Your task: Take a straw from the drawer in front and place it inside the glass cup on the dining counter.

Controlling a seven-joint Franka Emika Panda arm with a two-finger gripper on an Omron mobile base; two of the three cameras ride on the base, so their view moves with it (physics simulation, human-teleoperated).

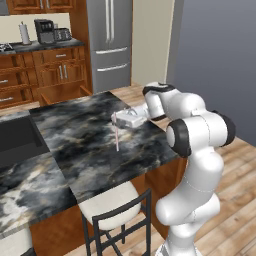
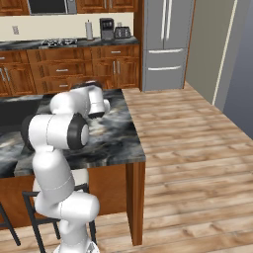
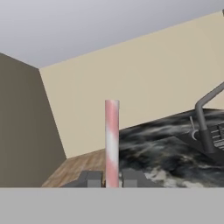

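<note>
The straw (image 1: 117,134) hangs upright above the marble desk (image 1: 85,150), pinched at its top end by the claw (image 1: 116,118), whose two fingers (image 3: 89,178) are clamped together on it; its lower tip sits just over the dark slab, near the middle of the desk's right part. From the hand camera the pink-and-white straw rises straight up between the fingertips, with the marble top beyond it and a dark curved faucet (image 3: 204,118) at the right. A stool (image 1: 111,207) with a pale seat stands tucked under the desk's near edge, beside the robot's base.
</note>
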